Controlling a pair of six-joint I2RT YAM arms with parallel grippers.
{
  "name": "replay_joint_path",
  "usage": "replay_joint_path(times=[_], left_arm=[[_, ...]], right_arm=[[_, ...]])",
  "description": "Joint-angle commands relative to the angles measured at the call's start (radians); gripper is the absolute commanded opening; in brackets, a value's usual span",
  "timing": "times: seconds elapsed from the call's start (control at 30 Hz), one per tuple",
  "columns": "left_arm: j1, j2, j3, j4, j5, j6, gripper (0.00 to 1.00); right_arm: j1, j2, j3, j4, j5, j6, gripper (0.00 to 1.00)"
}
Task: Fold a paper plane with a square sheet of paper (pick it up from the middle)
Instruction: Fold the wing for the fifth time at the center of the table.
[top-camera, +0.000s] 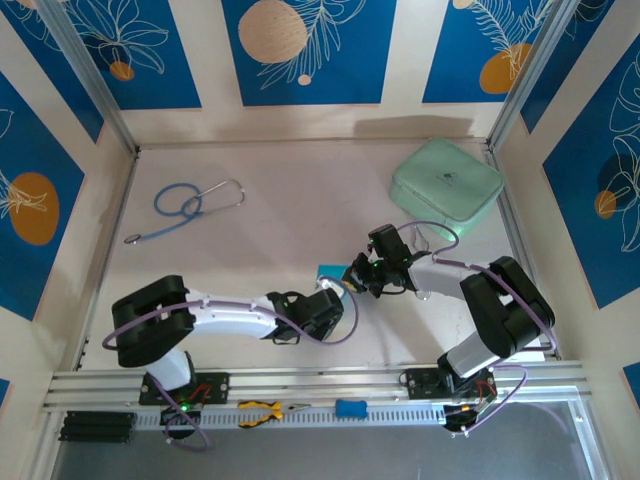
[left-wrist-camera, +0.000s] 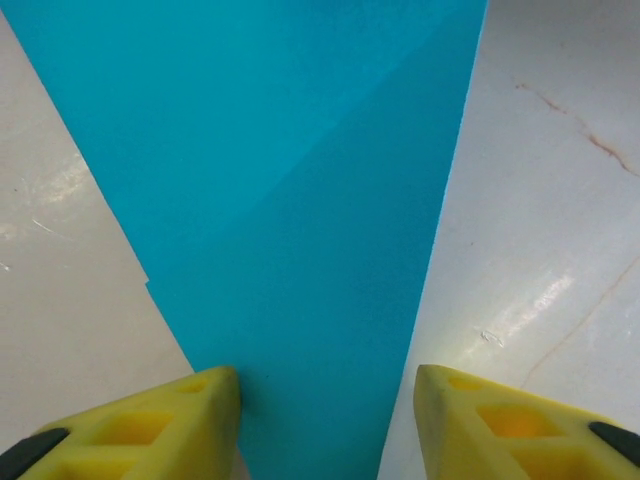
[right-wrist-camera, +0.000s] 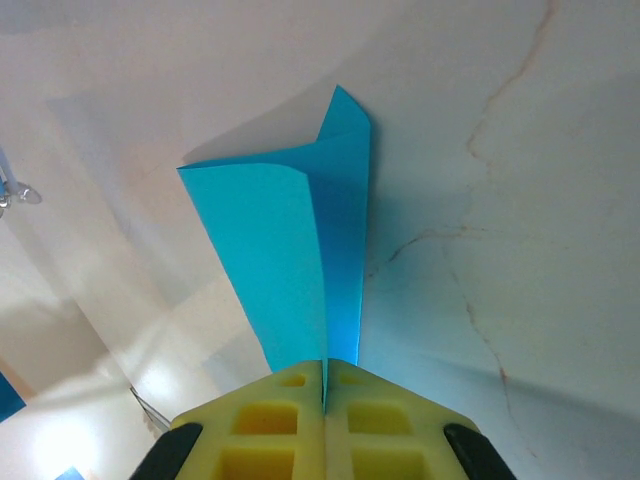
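The square sheet of paper (top-camera: 329, 271) is bright cyan and folded, at the table's middle between the two grippers. My right gripper (top-camera: 357, 276) is shut on it. In the right wrist view the yellow fingers (right-wrist-camera: 270, 400) pinch the paper (right-wrist-camera: 290, 240) at a crease, and its two layers spread away to a pointed corner. My left gripper (top-camera: 338, 290) is open. In the left wrist view the paper (left-wrist-camera: 300, 200) runs between its yellow fingertips (left-wrist-camera: 210, 395) as a tapering band with a diagonal fold line. The left tip is at the paper's edge and the right tip stands clear of it.
A mint-green case (top-camera: 446, 187) lies at the back right. A blue-tubed stethoscope (top-camera: 190, 205) lies at the back left. Yellow-handled pliers (top-camera: 262, 411) and a small blue block (top-camera: 350, 407) rest on the front rail. Patterned walls close in three sides.
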Motion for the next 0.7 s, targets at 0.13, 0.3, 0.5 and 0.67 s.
replay_joint_path(times=[0.13, 0.3, 0.5, 0.67], left_arm=[[-0.028, -0.006, 0.028, -0.060, -0.115, -0.013, 0.44], [-0.034, -0.016, 0.027, -0.065, -0.135, -0.011, 0.37], [-0.041, -0.026, 0.025, -0.064, -0.140, -0.005, 0.35], [-0.043, -0.027, 0.027, -0.063, -0.143, -0.004, 0.31]], right_arm=[[-0.004, -0.020, 0.016, -0.010, -0.029, 0.021, 0.05], [-0.006, -0.017, 0.015, -0.015, -0.025, 0.022, 0.06], [-0.006, -0.017, 0.016, -0.015, -0.028, 0.017, 0.11], [-0.007, -0.018, 0.016, -0.015, -0.029, 0.013, 0.12]])
